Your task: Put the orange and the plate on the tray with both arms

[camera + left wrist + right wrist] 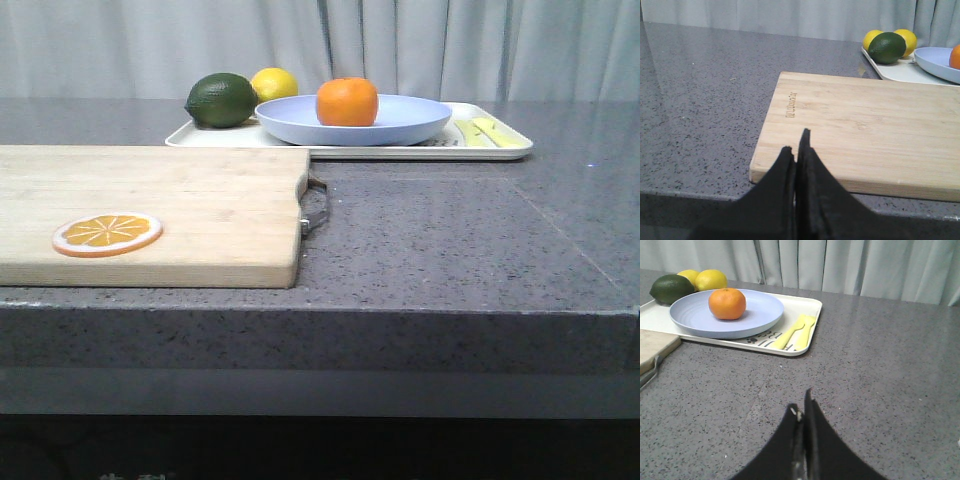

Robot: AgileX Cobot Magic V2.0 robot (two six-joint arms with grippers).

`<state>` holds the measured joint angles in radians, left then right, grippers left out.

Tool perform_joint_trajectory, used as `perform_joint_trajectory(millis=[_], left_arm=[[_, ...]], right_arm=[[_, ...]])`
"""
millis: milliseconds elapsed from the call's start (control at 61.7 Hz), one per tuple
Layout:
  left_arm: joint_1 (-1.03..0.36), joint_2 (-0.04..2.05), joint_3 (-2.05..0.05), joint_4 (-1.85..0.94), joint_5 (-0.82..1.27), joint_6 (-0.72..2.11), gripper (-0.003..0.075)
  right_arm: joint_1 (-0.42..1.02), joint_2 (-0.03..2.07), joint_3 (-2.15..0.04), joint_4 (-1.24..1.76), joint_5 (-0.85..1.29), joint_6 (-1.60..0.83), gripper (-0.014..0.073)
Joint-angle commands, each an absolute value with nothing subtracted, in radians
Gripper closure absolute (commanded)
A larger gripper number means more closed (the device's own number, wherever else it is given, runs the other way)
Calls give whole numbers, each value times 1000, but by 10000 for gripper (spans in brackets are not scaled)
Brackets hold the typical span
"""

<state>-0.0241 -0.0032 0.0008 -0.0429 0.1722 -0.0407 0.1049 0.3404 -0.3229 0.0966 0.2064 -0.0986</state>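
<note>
The orange (347, 101) rests on the pale lavender-blue plate (410, 122), and the plate lies on the cream-white tray (500, 150) at the back of the counter. The right wrist view shows the same stack: orange (727, 303), plate (760, 310), tray (807, 315). My right gripper (801, 410) is shut and empty over bare counter, well short of the tray. Over the near edge of the cutting board (865, 125), my left gripper (796, 142) is shut with nothing in it. Neither gripper shows in the front view.
A dark green avocado (221, 100) and a yellow lemon (275, 83) sit on the tray's left end, yellow cutlery (490, 132) on its right end. An orange slice disc (107, 234) lies on the wooden cutting board (180, 200), whose metal handle (316, 205) points right.
</note>
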Motion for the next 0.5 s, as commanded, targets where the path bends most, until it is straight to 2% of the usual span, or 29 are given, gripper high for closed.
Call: perform_joint_trajectory(millis=[0, 486], left_arm=[[-21, -26, 6, -53, 84, -49, 738], [-21, -26, 6, -53, 84, -49, 738]], right_arm=[[105, 347, -352, 90, 122, -105, 706], [105, 346, -326, 89, 95, -105, 706]])
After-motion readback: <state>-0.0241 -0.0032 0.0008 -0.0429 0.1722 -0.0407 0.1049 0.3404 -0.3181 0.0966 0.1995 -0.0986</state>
